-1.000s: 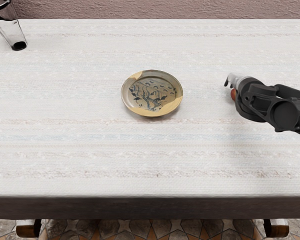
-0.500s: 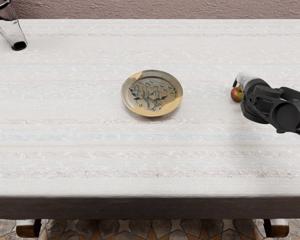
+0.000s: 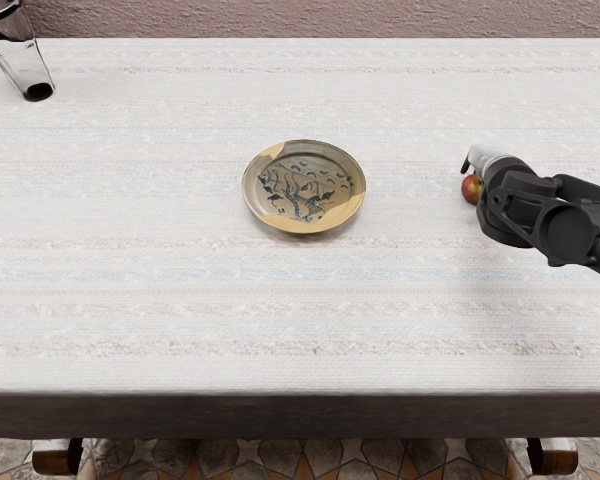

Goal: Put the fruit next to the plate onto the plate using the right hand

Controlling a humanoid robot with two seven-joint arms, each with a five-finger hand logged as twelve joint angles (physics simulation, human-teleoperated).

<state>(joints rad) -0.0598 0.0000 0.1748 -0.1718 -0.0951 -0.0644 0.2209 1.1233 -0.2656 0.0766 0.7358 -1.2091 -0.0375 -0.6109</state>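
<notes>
A small red-and-yellow fruit (image 3: pixel 469 188) lies on the table well to the right of the plate (image 3: pixel 304 186), a yellow-rimmed dish with a dark tree pattern. My right hand (image 3: pixel 481 164) comes in from the right edge and sits right against the fruit, above it and to its right. The dark wrist and forearm (image 3: pixel 550 215) cover most of the hand and the fruit's right side. Whether the hand holds the fruit is not visible. A clear glass vessel stands at the far top-left corner.
The table is covered with a pale striped cloth (image 3: pixel 180 280). Its front edge runs along the bottom of the view. A wall stands behind the far edge.
The right hand pulled back to the right, baring the fruit, then shifted slightly left again, so it hides part of the fruit. The fruit stays on the table.
</notes>
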